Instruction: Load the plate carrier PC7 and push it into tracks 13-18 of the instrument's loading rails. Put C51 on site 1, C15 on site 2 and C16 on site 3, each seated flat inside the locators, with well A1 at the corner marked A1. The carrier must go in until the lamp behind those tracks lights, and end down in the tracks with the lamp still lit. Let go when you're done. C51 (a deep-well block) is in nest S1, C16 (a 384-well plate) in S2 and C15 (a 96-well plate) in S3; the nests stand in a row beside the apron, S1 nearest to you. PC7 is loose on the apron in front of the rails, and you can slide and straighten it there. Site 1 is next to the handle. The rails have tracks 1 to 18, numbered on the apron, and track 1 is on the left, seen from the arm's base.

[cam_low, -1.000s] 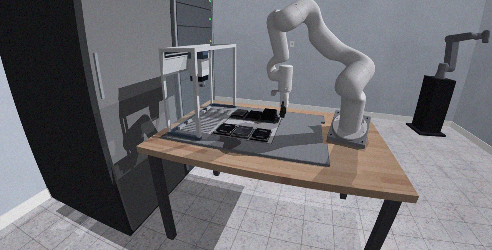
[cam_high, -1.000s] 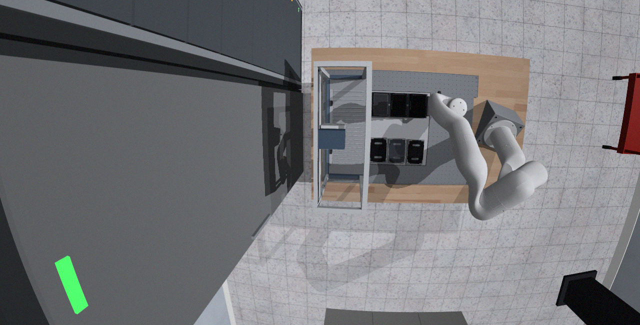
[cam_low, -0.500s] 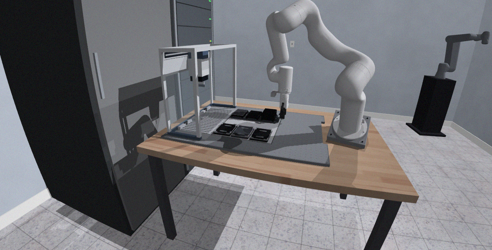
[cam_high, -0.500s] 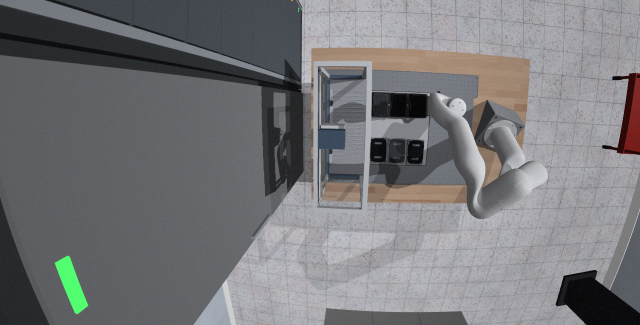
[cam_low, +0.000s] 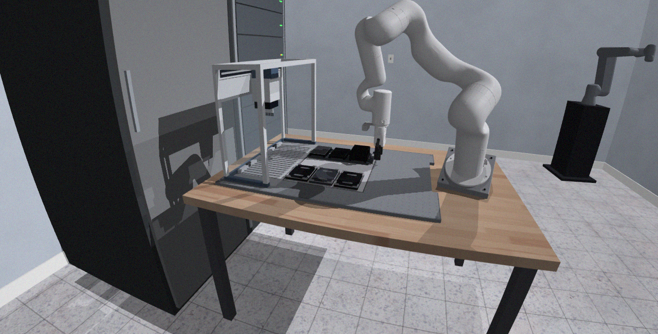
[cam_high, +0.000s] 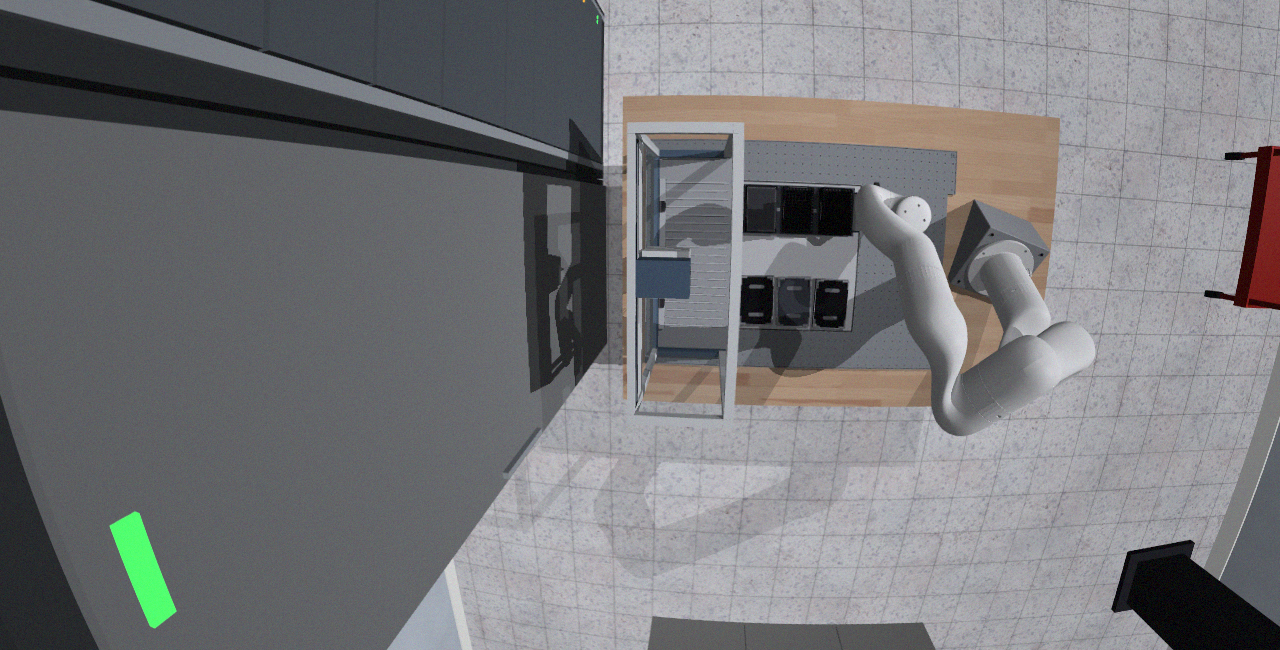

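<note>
The table [cam_low: 460,235] top looks like smooth pale wood; the deck plate [cam_low: 400,193] matt grey; the arm [cam_low: 469,101] satin white.

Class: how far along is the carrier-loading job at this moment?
Done: nothing; all three plates sit in the nests, deep-well block nearest the arm. In hand: open end effector low beside that block, empty. Left: load carrier PC7, push it into the rails.

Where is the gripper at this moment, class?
In the exterior view the gripper hangs low over the grey apron, jaws open, beside the near end of the far row of three black plates.
</note>
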Robot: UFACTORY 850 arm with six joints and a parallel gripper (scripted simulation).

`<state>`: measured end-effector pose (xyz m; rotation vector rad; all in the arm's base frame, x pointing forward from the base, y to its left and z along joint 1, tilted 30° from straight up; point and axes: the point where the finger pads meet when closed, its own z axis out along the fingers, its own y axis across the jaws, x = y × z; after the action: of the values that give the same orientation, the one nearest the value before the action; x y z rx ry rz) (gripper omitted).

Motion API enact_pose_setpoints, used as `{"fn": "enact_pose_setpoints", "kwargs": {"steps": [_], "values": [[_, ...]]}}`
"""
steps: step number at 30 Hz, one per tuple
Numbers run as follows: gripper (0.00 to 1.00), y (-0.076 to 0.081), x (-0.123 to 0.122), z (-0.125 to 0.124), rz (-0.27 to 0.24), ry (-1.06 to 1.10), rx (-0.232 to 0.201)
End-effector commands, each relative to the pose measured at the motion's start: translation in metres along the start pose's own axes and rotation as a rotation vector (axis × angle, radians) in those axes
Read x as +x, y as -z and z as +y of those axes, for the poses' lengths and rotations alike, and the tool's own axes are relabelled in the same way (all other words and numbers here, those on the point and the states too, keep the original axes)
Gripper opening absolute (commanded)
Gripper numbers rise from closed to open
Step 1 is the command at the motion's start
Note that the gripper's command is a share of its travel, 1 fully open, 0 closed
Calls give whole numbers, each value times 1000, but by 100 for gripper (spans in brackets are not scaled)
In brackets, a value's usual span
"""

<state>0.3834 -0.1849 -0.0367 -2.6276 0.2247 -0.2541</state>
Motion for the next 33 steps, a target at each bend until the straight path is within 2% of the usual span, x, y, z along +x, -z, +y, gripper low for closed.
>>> {"fn": "enact_pose_setpoints", "kwargs": {"steps": [1, 18, 33], "values": [[82, -3, 1, 0, 1, 0, -1], [82, -13, 1, 0, 1, 0, -1], [82, -13, 3, 0, 1, 0, -1]]}}
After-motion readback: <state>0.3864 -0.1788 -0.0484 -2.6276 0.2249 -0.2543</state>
